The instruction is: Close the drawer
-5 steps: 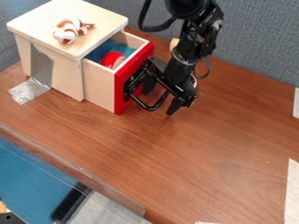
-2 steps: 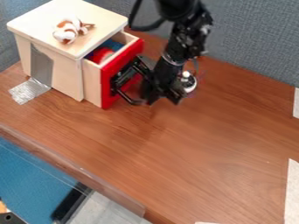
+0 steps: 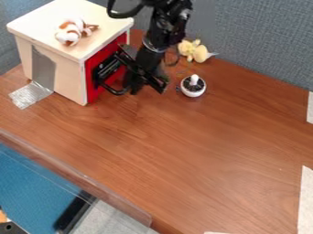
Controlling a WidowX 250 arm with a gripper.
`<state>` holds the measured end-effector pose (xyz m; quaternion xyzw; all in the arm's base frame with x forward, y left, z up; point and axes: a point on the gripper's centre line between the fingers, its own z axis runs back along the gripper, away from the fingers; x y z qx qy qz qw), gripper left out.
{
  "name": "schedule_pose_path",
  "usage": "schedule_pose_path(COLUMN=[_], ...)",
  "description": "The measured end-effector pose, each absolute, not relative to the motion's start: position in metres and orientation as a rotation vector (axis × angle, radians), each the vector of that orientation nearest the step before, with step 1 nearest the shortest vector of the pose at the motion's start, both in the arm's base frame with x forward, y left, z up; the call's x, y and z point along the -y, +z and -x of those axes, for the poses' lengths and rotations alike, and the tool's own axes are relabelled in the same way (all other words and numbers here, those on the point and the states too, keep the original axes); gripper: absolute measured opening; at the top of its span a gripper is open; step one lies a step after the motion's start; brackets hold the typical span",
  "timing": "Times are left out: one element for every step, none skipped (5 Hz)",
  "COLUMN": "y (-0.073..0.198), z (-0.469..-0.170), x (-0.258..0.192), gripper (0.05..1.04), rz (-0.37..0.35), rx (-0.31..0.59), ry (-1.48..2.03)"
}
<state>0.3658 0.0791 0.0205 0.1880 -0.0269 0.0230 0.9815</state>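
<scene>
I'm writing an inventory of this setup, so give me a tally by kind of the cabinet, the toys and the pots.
Cabinet with a red-fronted drawer: 1
Small toys, brown-and-white and yellow: 2
White pot: 1
Total: 4

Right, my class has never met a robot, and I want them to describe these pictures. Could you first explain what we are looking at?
The black machine is a robot arm, coming in from the top edge; its gripper is the "hand". A fixed camera looks down at a slant on a wooden table. On the left stands a pale wooden cabinet with a red drawer front, which looks pushed in. A brown-and-white object lies on top. Behind the arm are a small white pot and a yellow toy. The gripper is beside the drawer front; I can't tell whether it holds anything.
</scene>
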Motion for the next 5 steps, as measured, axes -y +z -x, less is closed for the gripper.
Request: schedule_pose_path(y=[0.021, 0.019, 0.047, 0.078, 0.114], z=[-0.365, -0.364, -0.368, -0.373, -0.371], x=[-0.084, -0.083, -0.071, -0.043, -0.022], gripper=[0.166, 0.394, 0.691, 0.975, 1.003], rz=[-0.366, -0.31, -0.237, -0.17, -0.103], rx=[0.047, 0.042, 0.121, 0.199, 0.28], ry=[0.063, 0.055, 0.03, -0.024, -0.053])
